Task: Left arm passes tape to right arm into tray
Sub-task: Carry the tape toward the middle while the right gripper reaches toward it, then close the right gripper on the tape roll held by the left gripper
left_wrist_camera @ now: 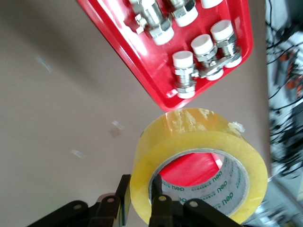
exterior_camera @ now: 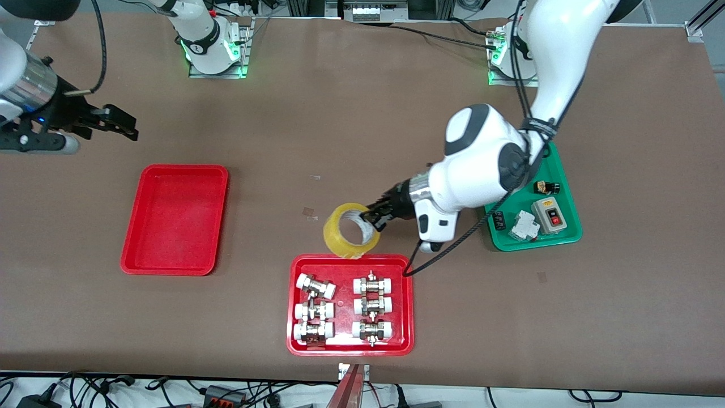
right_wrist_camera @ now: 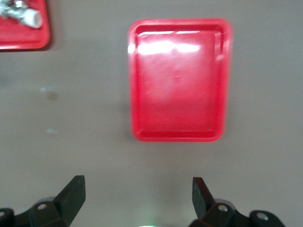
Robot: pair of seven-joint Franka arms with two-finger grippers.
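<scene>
My left gripper [exterior_camera: 374,218] is shut on the wall of the yellow tape roll [exterior_camera: 350,231], one finger inside the ring and one outside. It holds the roll tilted in the air over the table, much higher than the rim of the fittings tray. In the left wrist view the tape [left_wrist_camera: 199,156] fills the frame between my fingers [left_wrist_camera: 141,198]. My right gripper [exterior_camera: 122,126] is open and empty, up over the table at the right arm's end. The plain red tray [exterior_camera: 175,218] lies empty under it and shows in the right wrist view [right_wrist_camera: 180,80] past the open gripper [right_wrist_camera: 137,196].
A red tray [exterior_camera: 351,306] with several white-capped metal fittings lies near the front camera. A green tray [exterior_camera: 535,204] with switches and small parts lies at the left arm's end, partly under that arm. A black cable hangs from the left wrist.
</scene>
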